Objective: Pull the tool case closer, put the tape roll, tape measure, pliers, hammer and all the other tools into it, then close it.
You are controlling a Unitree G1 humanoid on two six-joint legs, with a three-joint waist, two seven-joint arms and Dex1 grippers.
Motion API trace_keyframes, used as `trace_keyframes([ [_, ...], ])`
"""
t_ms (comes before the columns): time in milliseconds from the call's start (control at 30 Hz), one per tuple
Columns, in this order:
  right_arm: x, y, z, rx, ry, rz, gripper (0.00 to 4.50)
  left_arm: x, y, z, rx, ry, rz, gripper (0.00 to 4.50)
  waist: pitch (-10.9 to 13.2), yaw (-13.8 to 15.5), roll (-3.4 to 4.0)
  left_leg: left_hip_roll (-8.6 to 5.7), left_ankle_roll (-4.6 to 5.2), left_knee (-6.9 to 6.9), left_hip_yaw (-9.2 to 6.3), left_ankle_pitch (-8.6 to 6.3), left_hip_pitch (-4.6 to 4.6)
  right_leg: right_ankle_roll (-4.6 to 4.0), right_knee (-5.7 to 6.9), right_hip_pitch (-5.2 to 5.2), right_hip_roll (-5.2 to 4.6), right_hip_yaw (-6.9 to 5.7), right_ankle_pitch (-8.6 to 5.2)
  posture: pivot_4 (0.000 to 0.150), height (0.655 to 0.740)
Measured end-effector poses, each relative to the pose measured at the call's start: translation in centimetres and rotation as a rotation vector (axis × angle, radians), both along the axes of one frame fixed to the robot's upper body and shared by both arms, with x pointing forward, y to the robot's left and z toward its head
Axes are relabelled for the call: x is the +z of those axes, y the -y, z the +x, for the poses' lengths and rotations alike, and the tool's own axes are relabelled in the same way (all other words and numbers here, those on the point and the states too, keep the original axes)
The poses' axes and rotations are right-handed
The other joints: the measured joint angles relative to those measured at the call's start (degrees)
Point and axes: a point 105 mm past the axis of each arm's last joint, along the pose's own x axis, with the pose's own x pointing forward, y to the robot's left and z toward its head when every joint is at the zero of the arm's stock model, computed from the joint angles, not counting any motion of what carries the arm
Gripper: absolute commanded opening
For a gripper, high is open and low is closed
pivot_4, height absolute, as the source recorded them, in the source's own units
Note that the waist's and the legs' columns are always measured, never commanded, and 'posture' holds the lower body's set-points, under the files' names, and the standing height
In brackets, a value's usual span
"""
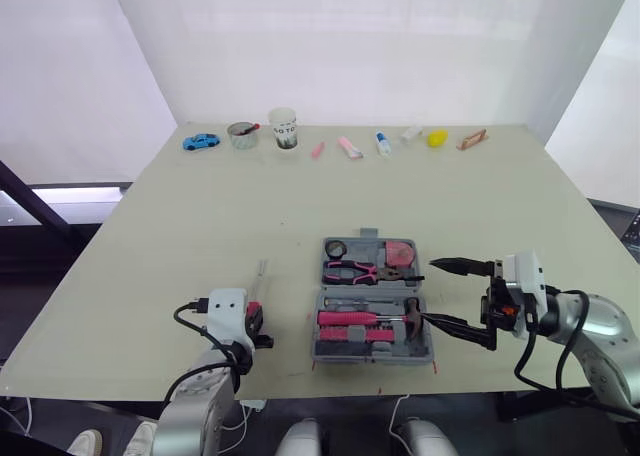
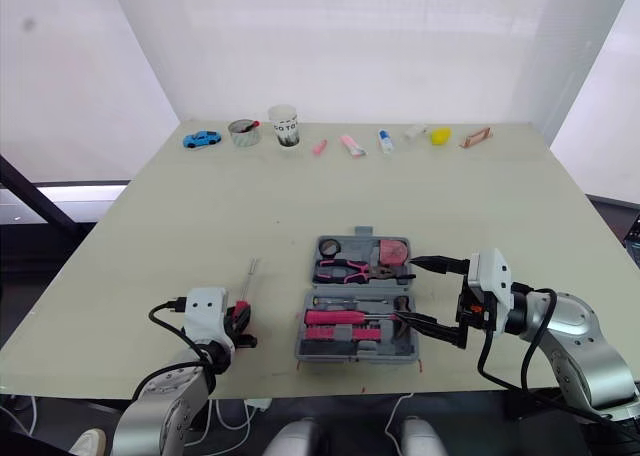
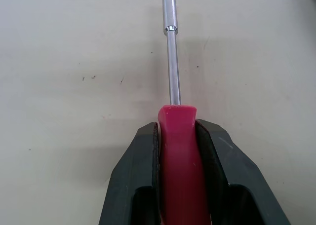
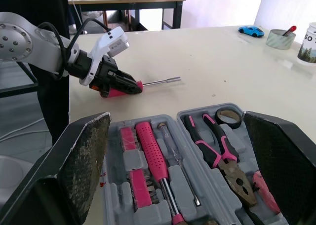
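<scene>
a: count it out, biggest first?
b: one table [image 1: 200, 236]. one open tool case [image 1: 372, 359] near the middle of its front edge. inside, one hammer [image 1: 350, 318], one pair of pliers [image 1: 350, 270] and one tape roll [image 1: 336, 248]. nine small items [image 1: 349, 147] sit in a row along the far edge.
a: and the grippers?
b: two. the left gripper [image 3: 177, 129], at the front edge left of the case, is clamped tight on one red-handled driver [image 3: 170, 47]. the right gripper [image 1: 430, 292] is spread wide at the case's right side, holding nothing. i can't tell if it's touching.
</scene>
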Motion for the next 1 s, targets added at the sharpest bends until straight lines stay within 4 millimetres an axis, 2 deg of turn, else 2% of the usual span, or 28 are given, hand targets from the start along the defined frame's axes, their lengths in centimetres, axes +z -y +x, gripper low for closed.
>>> trace_keyframes([
  [300,0.0,0.0,0.0,-0.002,-0.002,0.002,4.50,0.0,-0.4,-0.2,-0.068,0.006,0.030,0.61,-0.01,-0.24,0.03,0.07,0.00,-0.02,0.00,0.00,0.03,-0.04,0.00,-0.01,0.10,0.02,-0.02,0.150,0.7400],
  [467,0.0,0.0,0.0,0.001,-0.003,0.006,4.50,0.4,-1.4,-0.8,-0.122,-0.013,0.047,0.61,0.05,-0.31,-0.08,0.11,0.00,-0.08,-0.01,0.00,-0.06,-0.04,-0.04,-0.10,0.13,0.00,-0.02,0.150,0.7400],
  [500,0.0,0.0,0.0,0.002,-0.003,0.006,4.50,0.7,-1.4,-0.7,-0.159,-0.021,0.047,0.61,0.09,-0.24,-0.14,0.11,0.00,-0.08,-0.02,0.00,-0.08,-0.05,-0.05,-0.10,0.12,-0.01,-0.02,0.150,0.7400],
  [567,0.0,0.0,-0.1,0.004,-0.002,0.008,4.50,2.9,-1.6,-0.1,-0.248,0.008,0.054,0.61,0.13,0.10,-0.20,0.11,0.00,-0.07,-0.08,0.00,-0.15,-0.08,-0.11,-0.11,0.08,-0.09,-0.04,0.150,0.7400],
  [600,0.0,-0.1,-0.1,0.005,-0.002,0.009,4.50,3.3,-1.6,0.1,-0.262,0.018,0.058,0.61,0.13,0.18,-0.20,0.10,0.00,-0.07,-0.07,0.00,-0.16,-0.08,-0.14,-0.10,0.04,-0.09,-0.04,0.150,0.7400],
  [700,0.1,-0.1,0.0,0.009,0.001,0.011,4.50,5.8,-1.1,1.0,-0.424,0.041,0.147,0.61,0.13,-0.02,-0.19,0.08,0.00,-0.11,0.02,0.00,-0.18,-0.08,-0.32,-0.08,0.02,-0.04,-0.03,0.150,0.7400],
  [733,0.2,-0.1,0.1,0.010,0.004,0.014,4.50,6.5,-0.3,1.3,-0.510,0.043,0.164,0.61,0.13,-0.07,-0.19,0.09,0.00,-0.14,0.03,-0.01,-0.22,-0.07,-0.41,-0.08,0.02,-0.04,-0.03,0.150,0.7400],
  [767,0.2,-0.1,0.1,0.010,0.005,0.014,4.50,6.6,-0.2,1.3,-0.522,0.044,0.164,0.61,0.14,-0.06,-0.19,0.09,0.00,-0.14,0.03,-0.01,-0.23,-0.06,-0.43,-0.08,0.01,-0.05,-0.02,0.150,0.7400],
  [800,0.3,-0.1,0.3,0.008,0.012,0.019,4.50,7.2,0.9,1.6,-0.626,0.040,0.174,0.61,0.15,-0.07,-0.21,0.08,0.00,-0.17,0.02,-0.01,-0.25,-0.01,-0.45,-0.08,0.01,-0.07,0.01,0.150,0.7400],
  [1000,0.4,0.2,0.6,-0.016,0.020,0.032,4.50,9.2,4.2,2.8,-0.940,0.061,0.196,0.61,0.17,0.19,-0.19,0.08,0.00,-0.27,0.00,-0.01,-0.29,0.04,-0.49,-0.09,0.06,-0.15,0.03,0.150,0.7400],
])
